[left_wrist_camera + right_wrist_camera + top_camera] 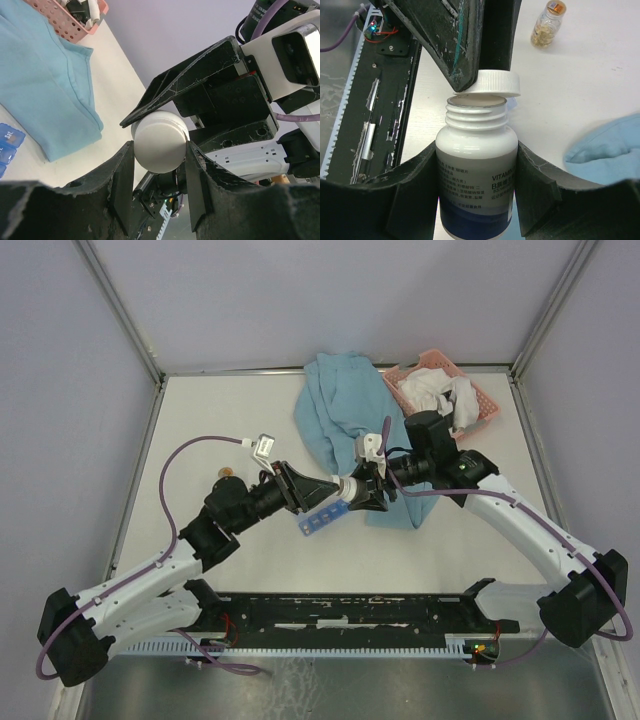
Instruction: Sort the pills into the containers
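The right claw [476, 186] is clenched around the body of a white bottle [476, 150], one finger on each side of its label. The left claw [160, 166] grips the bottle's ribbed white cap [159, 145] between its two fingers. The cap sits just past the bottle's threaded neck, shifted to one side. Whether it touches the rim cannot be told, and neither can what is inside the bottle.

The blue organiser strip [320, 521] lies flat on the surface [230, 420], just beside the bottle on its near-left side in the overhead view. A light blue cloth [335, 405] spreads out from beneath the bottle toward the far edge. A pink basket [445, 390] of white rags stands beyond the bottle to the far right. A small glass vial [547, 22] with yellowish contents stands well apart on the bottle's left.
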